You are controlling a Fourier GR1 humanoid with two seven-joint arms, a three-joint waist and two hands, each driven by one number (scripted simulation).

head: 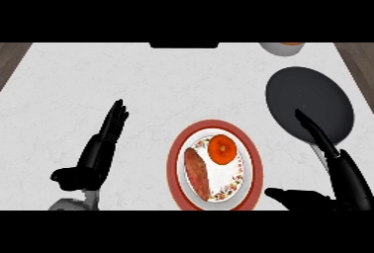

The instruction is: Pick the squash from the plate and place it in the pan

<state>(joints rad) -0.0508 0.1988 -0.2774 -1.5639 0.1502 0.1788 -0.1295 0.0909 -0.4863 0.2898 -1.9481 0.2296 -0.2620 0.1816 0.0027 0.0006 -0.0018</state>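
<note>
1. Head view, task item: squash [222, 149], orange and roundish, is sitting on the plate [247, 148] toward its upper right part, just beside a long reddish-brown food piece [196, 170] at its left. From this steep angle it is showing almost as a disc; no long axis or pointing direction can be told.
2. Head view, destination: pan [309, 101], dark and holding nothing, is lying on the counter [110, 74] up and to the right of the plate, near it but apart.
3. Head view, right hand [310, 126]: fingers are reaching out straight, spread from the thumb, holding nothing; it is overlapping the pan's lower edge, well right of the squash.
4. Head view, left hand [110, 128]: resting open at the left, fingers up, holding nothing.
5. Other: a bowl [281, 48] is showing partly at the top edge.
6. Step, as judged: approach, pick not yet made. Next move is calling for the right hand to travel left over the plate, descend and close round the squash without nudging the neighbouring piece.
</note>
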